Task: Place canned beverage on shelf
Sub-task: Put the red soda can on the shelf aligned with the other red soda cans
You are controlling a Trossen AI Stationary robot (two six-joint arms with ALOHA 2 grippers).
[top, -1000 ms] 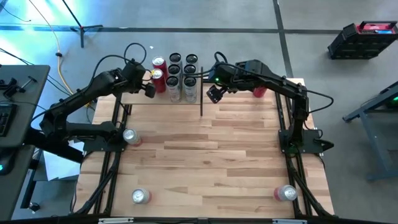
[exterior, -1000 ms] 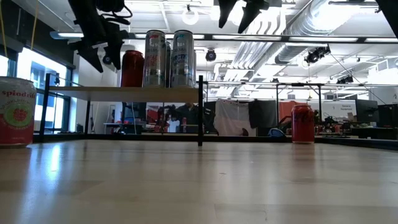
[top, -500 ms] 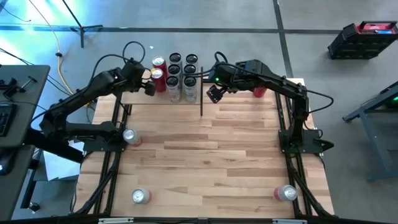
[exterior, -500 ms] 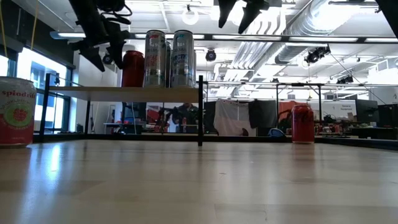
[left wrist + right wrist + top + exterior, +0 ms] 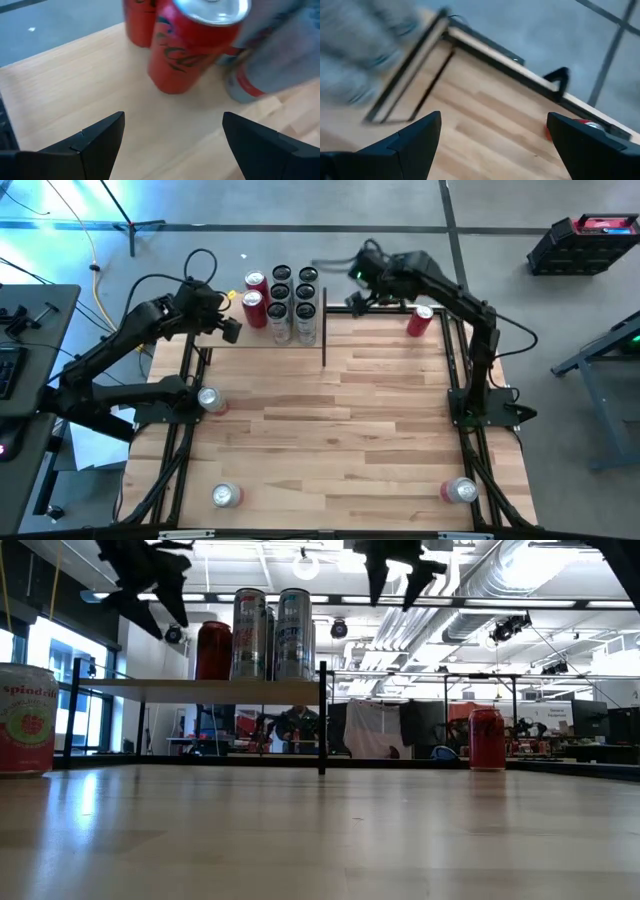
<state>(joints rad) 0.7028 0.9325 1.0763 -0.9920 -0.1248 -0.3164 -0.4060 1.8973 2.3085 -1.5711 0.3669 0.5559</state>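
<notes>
Cans crowd the shelf [image 5: 215, 338], the small light-wood board on thin black posts at the table's far left corner. Two red cans [image 5: 254, 292] stand together on it, and just beside them, toward the table's middle, stands a tight block of tall silver cans [image 5: 293, 303], two across and three deep. From the low view the shelf board [image 5: 200, 688] sits raised above the tabletop, with a red can [image 5: 212, 650] and the tall silver cans [image 5: 272, 633] upright on top.

Just off the red cans, on their left, hangs the left gripper [image 5: 226, 328], above the shelf, its jaws spread and empty; its wrist view looks down on the nearer red can [image 5: 195, 42] between and beyond its two fingers. The right gripper [image 5: 357, 302] hovers past the shelf's right edge, near the table's far edge, jaws likewise spread and holding nothing.

Down on the wooden tabletop [image 5: 340, 420] stand four more cans: a red one [image 5: 419, 319] at the far right, one [image 5: 209, 399] by the left edge, and two at the near corners, left [image 5: 225, 496] and right [image 5: 460, 491].
</notes>
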